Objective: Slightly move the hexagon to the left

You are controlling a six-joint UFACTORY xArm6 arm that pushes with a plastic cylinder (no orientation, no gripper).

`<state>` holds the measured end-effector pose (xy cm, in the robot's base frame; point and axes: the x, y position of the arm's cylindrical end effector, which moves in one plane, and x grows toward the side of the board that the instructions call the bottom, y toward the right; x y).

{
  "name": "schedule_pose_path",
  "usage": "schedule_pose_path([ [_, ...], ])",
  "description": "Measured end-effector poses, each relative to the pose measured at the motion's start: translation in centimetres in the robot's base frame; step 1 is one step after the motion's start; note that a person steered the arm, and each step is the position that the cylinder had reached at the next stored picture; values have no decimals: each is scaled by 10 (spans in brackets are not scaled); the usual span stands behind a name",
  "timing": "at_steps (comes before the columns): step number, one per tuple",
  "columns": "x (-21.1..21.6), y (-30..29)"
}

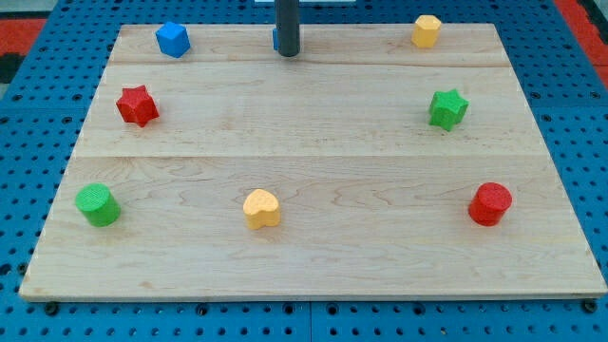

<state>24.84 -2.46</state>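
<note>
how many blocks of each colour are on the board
blue: 2, a blue block and a blue block behind my tip, mostly hidden
red: 2, red star, red cylinder
green: 2, green star, green cylinder
yellow: 2, yellow hexagon, yellow heart
total: 8
my tip touches the hidden blue one

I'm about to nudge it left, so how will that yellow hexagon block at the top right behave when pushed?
The yellow hexagon block looks rigid and squat with a flat base, so it should probably slide on the smooth wooden board rather than roll or tip. Its flat sides may make it turn if hit off-centre. My tip is well to its left, apart from it.
</note>
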Motion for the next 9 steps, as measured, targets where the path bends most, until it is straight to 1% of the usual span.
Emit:
schedule_pose_path([
  [1,0,0],
  [2,43,51],
  [3,68,138],
  [4,45,224],
  [5,-13,279],
  [6,-56,285],
  [7,-57,280],
  [8,-57,241],
  [9,-57,216],
])
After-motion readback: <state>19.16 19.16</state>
